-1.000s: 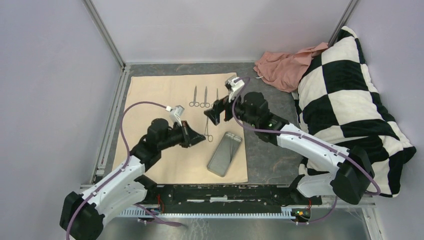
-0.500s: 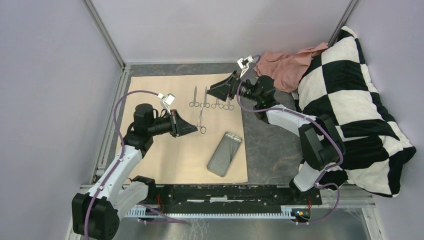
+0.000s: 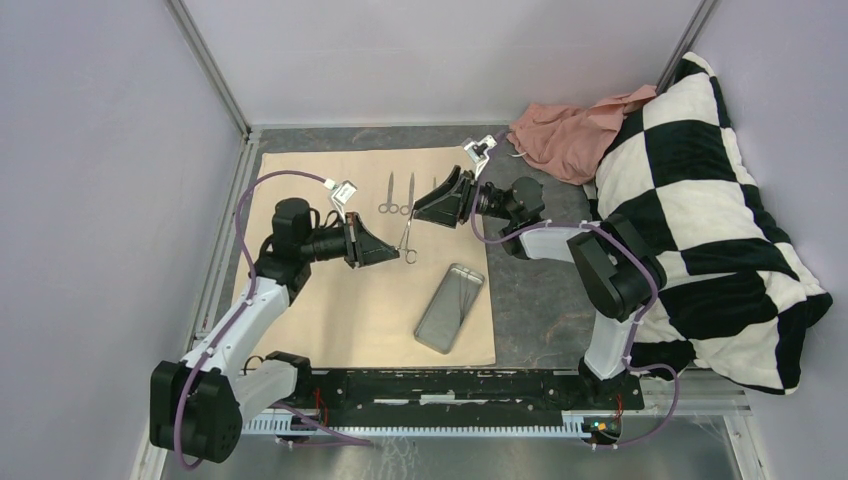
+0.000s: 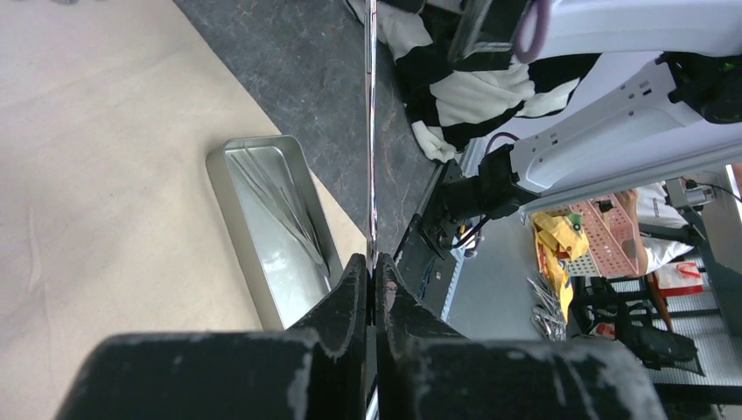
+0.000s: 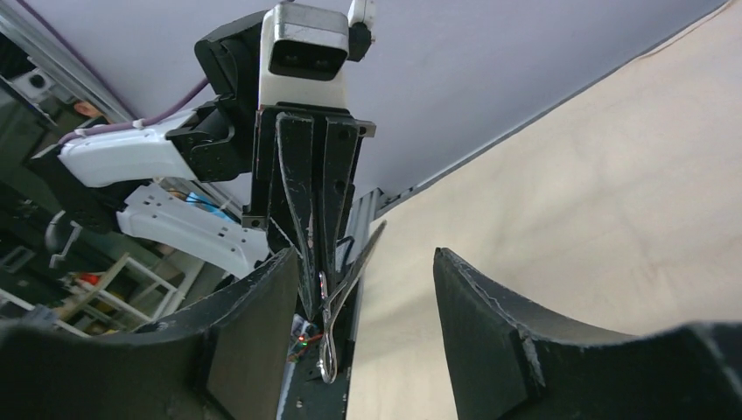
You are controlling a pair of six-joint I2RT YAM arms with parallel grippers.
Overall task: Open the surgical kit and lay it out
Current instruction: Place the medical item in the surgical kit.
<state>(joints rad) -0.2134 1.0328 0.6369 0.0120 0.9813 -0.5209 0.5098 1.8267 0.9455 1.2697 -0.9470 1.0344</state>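
The beige cloth wrap (image 3: 330, 300) lies spread flat on the table. The steel tray (image 3: 450, 307) rests on its near right part, and the left wrist view shows slim instruments lying inside the tray (image 4: 262, 219). Two scissor-handled instruments (image 3: 398, 194) lie side by side at the back of the cloth. My left gripper (image 3: 392, 254) is shut on another silver instrument (image 3: 406, 236) and holds it above the cloth; its shank (image 4: 370, 131) runs straight out from the jaws. My right gripper (image 3: 418, 212) stands open just beyond that instrument, whose ring (image 5: 331, 346) shows between the right fingers, apart from both.
A crumpled pink cloth (image 3: 565, 130) and a black-and-white checked pillow (image 3: 700, 200) lie at the right. Dark table surface (image 3: 540, 290) borders the wrap. Grey walls and metal frame posts (image 3: 210, 70) close in the left and back. The arms' mounting rail (image 3: 450, 385) runs along the near edge.
My right gripper came back from the rear instrument row toward the left gripper and narrowed its jaws somewhat. My left gripper, still holding its instrument, drew left and then edged toward the right gripper.
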